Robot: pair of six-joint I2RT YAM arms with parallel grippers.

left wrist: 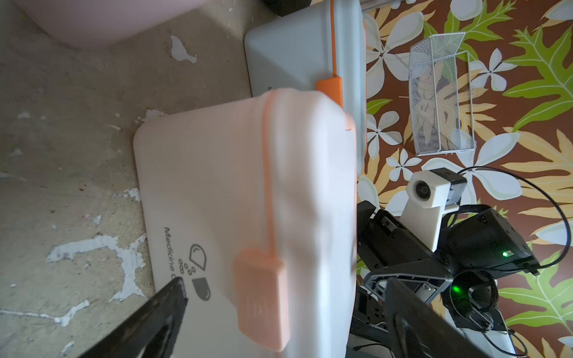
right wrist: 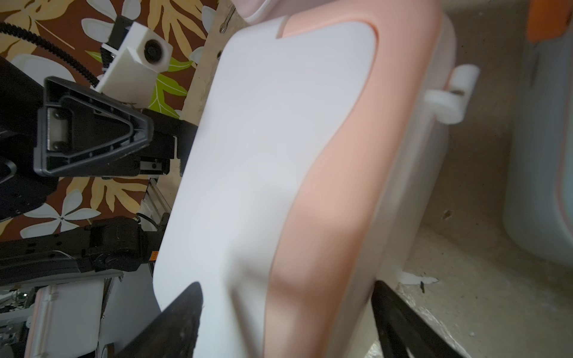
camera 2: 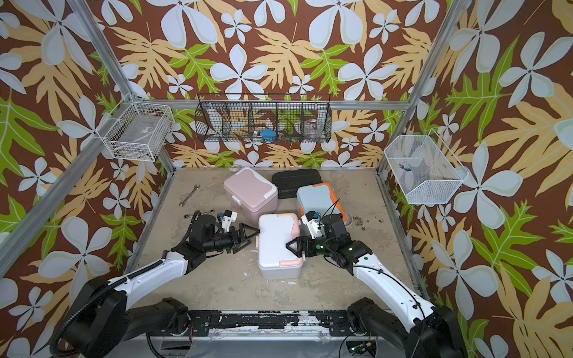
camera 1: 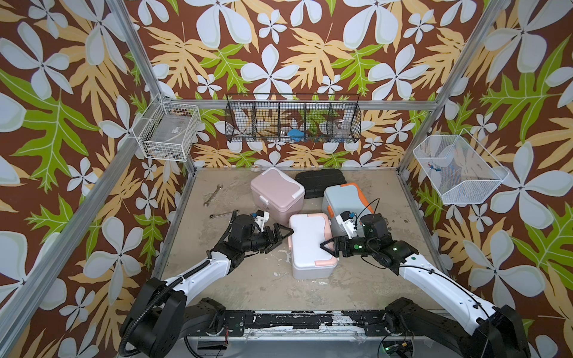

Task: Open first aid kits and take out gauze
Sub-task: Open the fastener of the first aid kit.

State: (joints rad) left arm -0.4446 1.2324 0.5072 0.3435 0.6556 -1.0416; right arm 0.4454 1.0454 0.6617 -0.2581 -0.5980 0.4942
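In both top views I see the white-and-peach kit (camera 1: 305, 238) (camera 2: 274, 238), lid down, front-centre on the table (camera 1: 248, 279), between my left gripper (camera 1: 283, 238) and right gripper (camera 1: 327, 248).

Left wrist: the left gripper (left wrist: 279, 325) gapes wide beside the kit (left wrist: 248, 186).

Right wrist: the right gripper (right wrist: 288, 316) has its jaws apart, straddling the kit's (right wrist: 279, 139) peach edge. Whether they touch it, I cannot tell.

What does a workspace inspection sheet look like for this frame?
Surface: worn beige tabletop.
Job's things: pink plastic box, light blue box with orange handle, white box with peach trim, all lids shut; gauze: nothing seen.
Clutter: flat black ribbed case, two metal wrenches, tape roll.
Grippers: left hand open beside the white box; right hand open, astride its peach edge.
Cables: black cable looping over right wrist.
Surroundings: floral walls, black wire basket, two white wire baskets.
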